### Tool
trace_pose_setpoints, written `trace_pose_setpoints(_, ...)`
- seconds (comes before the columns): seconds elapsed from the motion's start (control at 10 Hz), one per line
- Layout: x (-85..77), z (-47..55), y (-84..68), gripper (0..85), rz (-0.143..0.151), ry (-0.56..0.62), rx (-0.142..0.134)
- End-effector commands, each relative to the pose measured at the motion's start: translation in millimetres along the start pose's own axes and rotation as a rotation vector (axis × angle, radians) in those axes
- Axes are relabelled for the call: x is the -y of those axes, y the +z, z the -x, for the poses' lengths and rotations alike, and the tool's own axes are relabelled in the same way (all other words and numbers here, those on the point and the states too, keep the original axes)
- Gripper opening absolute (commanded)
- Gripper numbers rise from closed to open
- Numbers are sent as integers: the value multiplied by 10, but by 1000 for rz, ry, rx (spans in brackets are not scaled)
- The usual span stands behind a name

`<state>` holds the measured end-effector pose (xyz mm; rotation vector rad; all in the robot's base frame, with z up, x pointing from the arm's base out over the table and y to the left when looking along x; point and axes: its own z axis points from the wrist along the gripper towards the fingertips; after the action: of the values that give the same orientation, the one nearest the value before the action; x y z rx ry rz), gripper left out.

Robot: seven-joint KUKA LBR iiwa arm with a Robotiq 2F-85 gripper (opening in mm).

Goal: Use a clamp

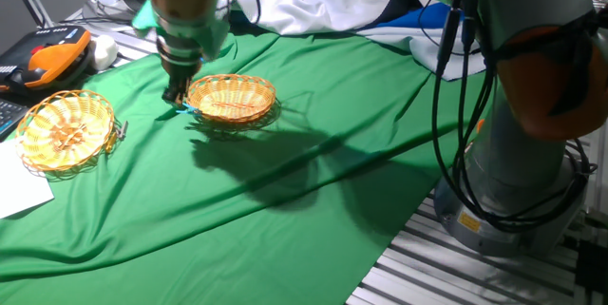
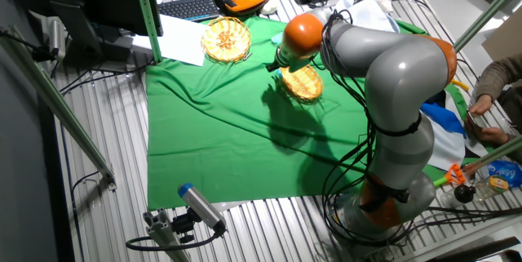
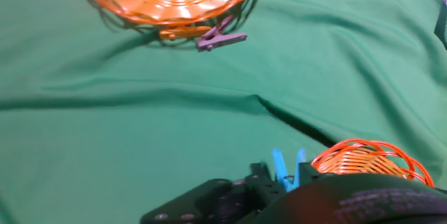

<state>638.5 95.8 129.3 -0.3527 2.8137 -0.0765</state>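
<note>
The clamp (image 3: 286,167) is a small teal clip. Its two thin prongs stick out from between my fingers in the hand view. My gripper (image 1: 178,96) is closing on it, low over the green cloth at the left rim of the nearer wicker basket (image 1: 233,97). In the hand view that basket's rim (image 3: 363,155) lies just right of the clamp. I cannot tell whether the clamp touches the rim. In the other fixed view the gripper (image 2: 276,64) is mostly hidden behind the arm, next to the same basket (image 2: 303,85).
A second wicker basket (image 1: 66,129) lies to the left, with a small grey clip (image 3: 221,40) and an orange clip (image 3: 183,33) at its rim. A green cloth (image 1: 285,191) covers the table. White paper (image 1: 19,191), an orange pendant (image 1: 43,63) and bundled fabric (image 1: 380,10) lie around its edges.
</note>
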Motion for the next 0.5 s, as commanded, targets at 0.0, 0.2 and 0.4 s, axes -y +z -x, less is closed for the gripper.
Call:
trace_pose_setpoints(0.0,-54,19,-70,0,31,5,-42)
trace_pose_setpoints(0.2,-176,-17,-78,0,49,1,-64)
trace_pose_setpoints(0.4,-304,-60,-62,0,51,8,-132)
